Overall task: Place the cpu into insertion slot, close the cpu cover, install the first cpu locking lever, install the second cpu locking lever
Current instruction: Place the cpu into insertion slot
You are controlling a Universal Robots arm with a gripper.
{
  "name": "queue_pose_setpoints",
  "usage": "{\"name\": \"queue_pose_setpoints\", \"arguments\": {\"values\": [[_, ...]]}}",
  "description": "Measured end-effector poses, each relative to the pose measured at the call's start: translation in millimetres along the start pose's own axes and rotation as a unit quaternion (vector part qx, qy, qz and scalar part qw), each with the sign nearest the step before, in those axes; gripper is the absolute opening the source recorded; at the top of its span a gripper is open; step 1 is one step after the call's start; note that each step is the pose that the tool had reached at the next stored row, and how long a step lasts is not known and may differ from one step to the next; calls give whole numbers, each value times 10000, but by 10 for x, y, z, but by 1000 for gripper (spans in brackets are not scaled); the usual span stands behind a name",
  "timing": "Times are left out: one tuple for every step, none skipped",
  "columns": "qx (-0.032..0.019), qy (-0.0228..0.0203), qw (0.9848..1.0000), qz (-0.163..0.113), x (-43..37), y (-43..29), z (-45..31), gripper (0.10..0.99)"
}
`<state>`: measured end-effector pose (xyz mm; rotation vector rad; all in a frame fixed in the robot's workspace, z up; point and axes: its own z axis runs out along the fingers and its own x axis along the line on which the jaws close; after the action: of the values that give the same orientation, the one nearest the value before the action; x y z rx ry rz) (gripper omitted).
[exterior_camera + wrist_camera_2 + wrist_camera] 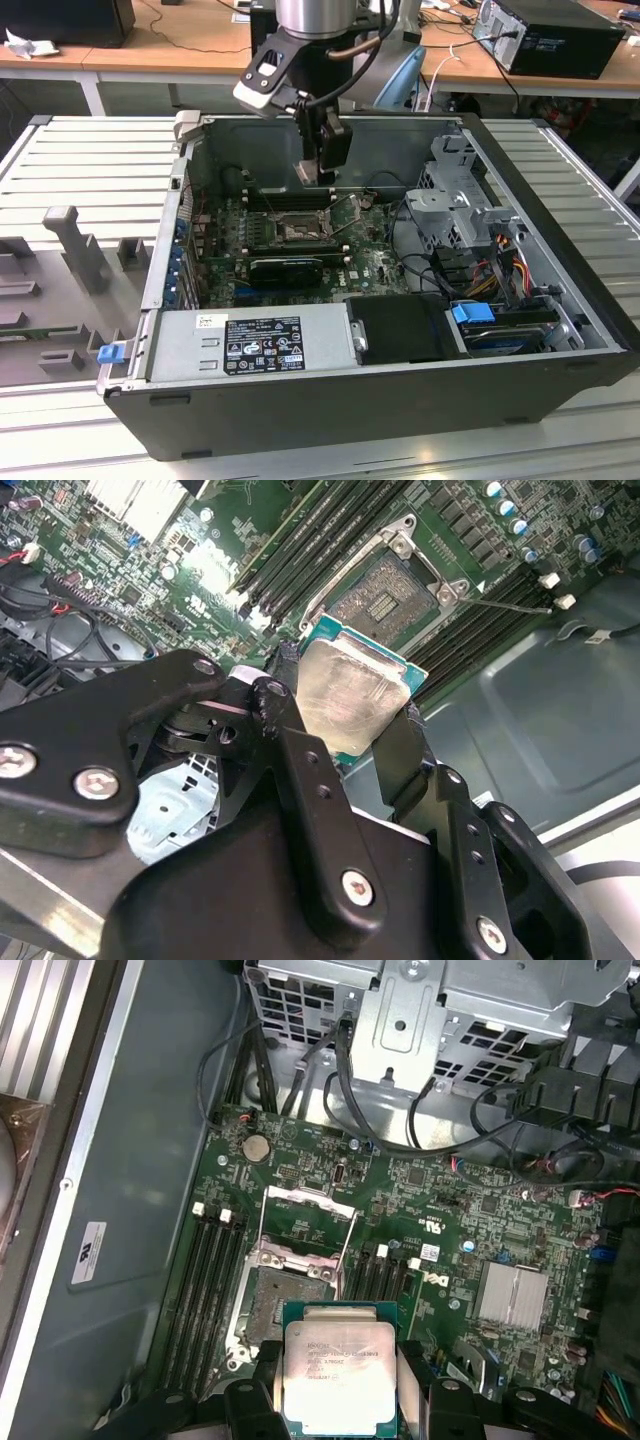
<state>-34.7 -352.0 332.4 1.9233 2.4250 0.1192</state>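
Observation:
My gripper (345,715) is shut on the cpu (350,692), a flat square chip with a dull silver top and a green rim, also seen as the cpu (338,1372) in the first wrist view. In the exterior view the gripper (318,178) hangs above the motherboard, just behind the insertion slot (297,229). The insertion slot (385,602) lies uncovered, its dark pin field framed in metal, and in the first wrist view the insertion slot (277,1298) sits just beyond the held chip. The cpu cover (308,1218) stands swung up and away from the socket. A thin locking lever (505,605) sticks out beside the socket.
The open computer case (540,190) surrounds the green board. Black memory slots (205,1280) flank the socket. A black card (287,268) lies in front of it, the power supply (250,345) nearer still. A metal drive cage (455,205) and cables stand on the exterior view's right.

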Motion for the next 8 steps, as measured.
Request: {"name": "queue_pose_setpoints", "arguments": {"values": [[0,0,10000,1,0,0,4,541],[0,0,10000,1,0,-1,6,541],[0,-1,10000,2,0,-1,10,541],[0,-1,10000,2,0,-1,13,541],[0,-1,10000,3,0,-1,18,541],[0,-1,10000,4,0,-2,22,541],[0,-1,10000,4,0,-3,28,541],[0,-1,10000,5,0,-3,33,541]]}}
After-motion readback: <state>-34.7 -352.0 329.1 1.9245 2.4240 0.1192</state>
